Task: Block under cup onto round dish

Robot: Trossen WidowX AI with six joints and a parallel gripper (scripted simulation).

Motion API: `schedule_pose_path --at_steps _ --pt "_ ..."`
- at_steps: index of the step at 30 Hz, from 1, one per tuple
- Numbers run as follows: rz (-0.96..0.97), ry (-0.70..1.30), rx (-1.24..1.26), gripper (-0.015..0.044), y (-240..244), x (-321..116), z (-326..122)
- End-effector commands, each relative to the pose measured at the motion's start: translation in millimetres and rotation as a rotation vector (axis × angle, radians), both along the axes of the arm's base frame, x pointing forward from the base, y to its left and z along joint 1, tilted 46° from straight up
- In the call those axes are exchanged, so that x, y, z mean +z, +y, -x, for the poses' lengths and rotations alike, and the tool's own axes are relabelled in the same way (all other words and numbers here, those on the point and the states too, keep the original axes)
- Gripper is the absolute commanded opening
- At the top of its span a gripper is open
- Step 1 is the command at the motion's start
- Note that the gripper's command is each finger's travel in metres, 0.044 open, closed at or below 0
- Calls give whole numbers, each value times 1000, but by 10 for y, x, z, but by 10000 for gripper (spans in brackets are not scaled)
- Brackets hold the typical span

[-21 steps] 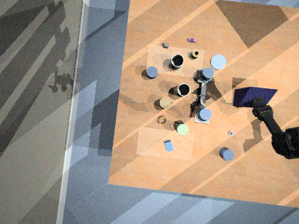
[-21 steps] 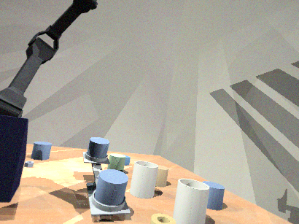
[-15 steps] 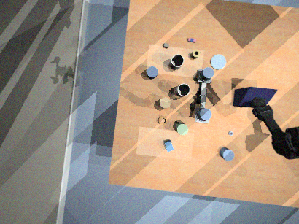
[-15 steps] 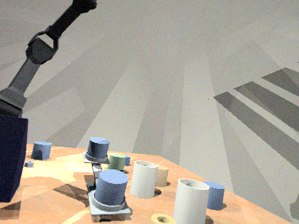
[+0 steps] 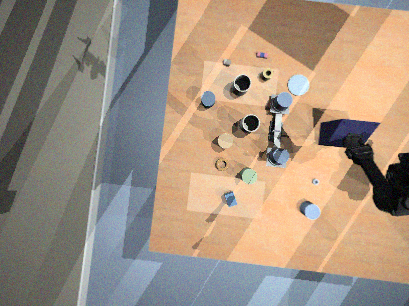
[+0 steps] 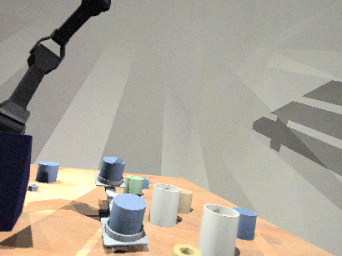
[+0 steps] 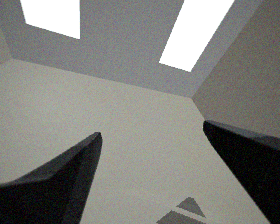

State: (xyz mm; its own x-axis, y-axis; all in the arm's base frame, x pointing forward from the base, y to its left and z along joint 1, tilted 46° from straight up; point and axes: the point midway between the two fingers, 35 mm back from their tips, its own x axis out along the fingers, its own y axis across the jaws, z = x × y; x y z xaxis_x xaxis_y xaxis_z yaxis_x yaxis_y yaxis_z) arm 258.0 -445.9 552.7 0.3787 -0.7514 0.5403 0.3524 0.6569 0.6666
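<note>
- Top: a blue cup (image 5: 284, 102) (image 6: 128, 213) and its twin (image 5: 279, 156) (image 6: 113, 170) stand on opposite ends of the balance (image 5: 278, 130) (image 6: 111, 196); the round dish (image 5: 298, 85) lies on the desk (image 5: 209, 238) (image 6: 71, 233) near the first.
- Exterior: both cups sit on their pans; the block is at the left edge.
- Wrist: the tool (image 7: 152, 130) is spread, nothing between its fingers.

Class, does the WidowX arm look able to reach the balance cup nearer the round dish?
Probably yes: the cup stands uncovered, nothing rests on it, and the gripper is open and empty.
</note>
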Motion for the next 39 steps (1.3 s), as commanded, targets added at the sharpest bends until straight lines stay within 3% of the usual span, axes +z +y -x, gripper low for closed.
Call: schedule_pose_path --at_steps 1,21,39 --pt "-30 110 -5 440 -28 -190 -61" --pt "-217 744 106 440 -32 -1712 -323" --pt "-322 1227 447 440 611 -3194 -214"
